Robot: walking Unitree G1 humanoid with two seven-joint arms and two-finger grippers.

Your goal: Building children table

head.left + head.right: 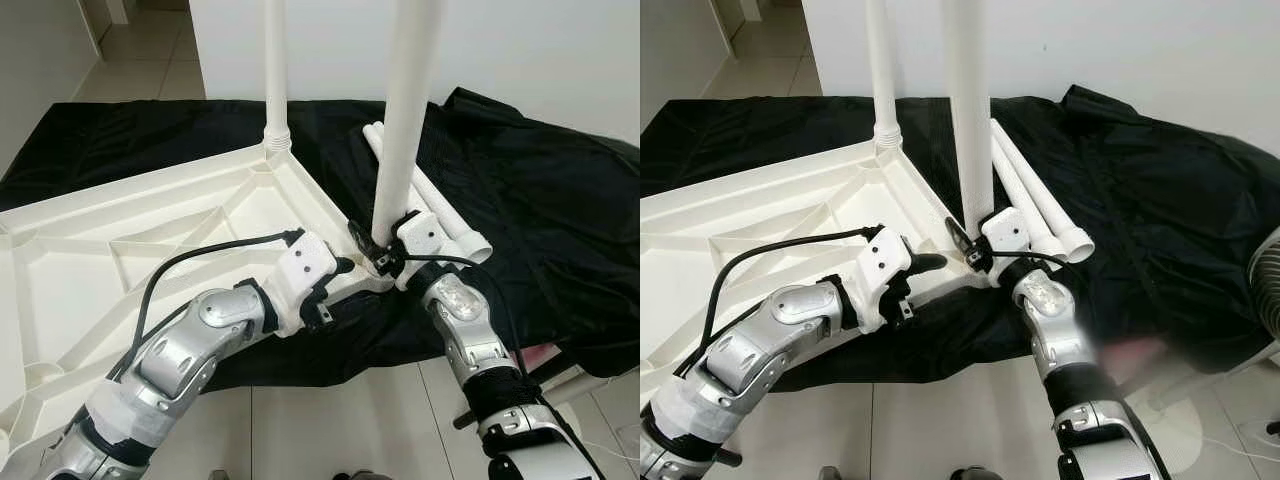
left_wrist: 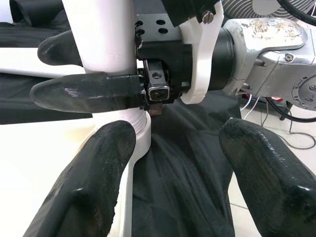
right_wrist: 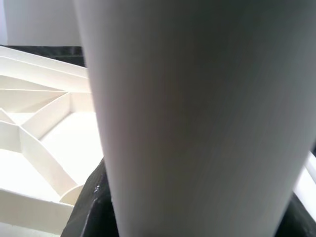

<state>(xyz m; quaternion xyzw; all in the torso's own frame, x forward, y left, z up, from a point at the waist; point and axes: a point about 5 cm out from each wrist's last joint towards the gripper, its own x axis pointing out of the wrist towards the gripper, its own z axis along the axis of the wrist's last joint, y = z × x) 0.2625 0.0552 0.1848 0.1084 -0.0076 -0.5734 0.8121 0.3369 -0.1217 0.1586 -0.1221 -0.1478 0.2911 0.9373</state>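
Right gripper [image 1: 377, 250] pinches upright white table leg [image 1: 405, 120] near its base, at near corner of tabletop [image 1: 120, 260]. Left gripper [image 1: 925, 265] spread wide, just beside same corner — nothing between its fingers [image 2: 94, 182]. Overturned white tabletop lies rib-side up on black cloth [image 1: 540, 200]. Second leg [image 1: 276, 70] stands upright in far corner socket. Two spare legs [image 1: 1040, 205] lie side by side on cloth — just behind right gripper.

Two silver arms are showing white wrist housings, black cables looping along them, and long glossy black fingers [image 2: 89, 92].
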